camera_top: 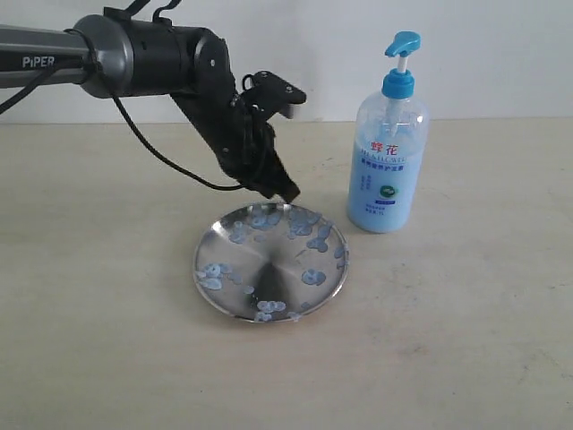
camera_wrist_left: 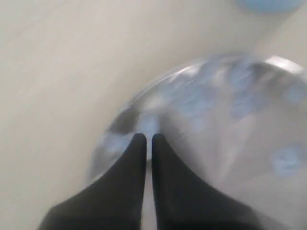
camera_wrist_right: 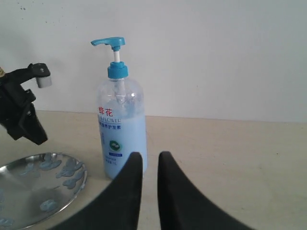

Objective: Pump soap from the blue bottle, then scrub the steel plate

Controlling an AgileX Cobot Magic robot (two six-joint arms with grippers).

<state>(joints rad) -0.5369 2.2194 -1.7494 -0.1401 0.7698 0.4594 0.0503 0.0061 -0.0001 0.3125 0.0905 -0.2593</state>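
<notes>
The steel plate lies on the table, dotted with pale blue blobs of soap. My left gripper is shut and empty, its tips low over the plate's far rim. In the left wrist view the plate is blurred beyond the left gripper. The blue bottle stands upright just right of the plate, pump head up. My right gripper does not show in the exterior view. It hangs short of the bottle, fingers nearly together and holding nothing, with the plate off to one side.
A pale wall runs behind the beige table. The left arm's black body and cable reach in over the table's far left. That arm also shows in the right wrist view above the plate.
</notes>
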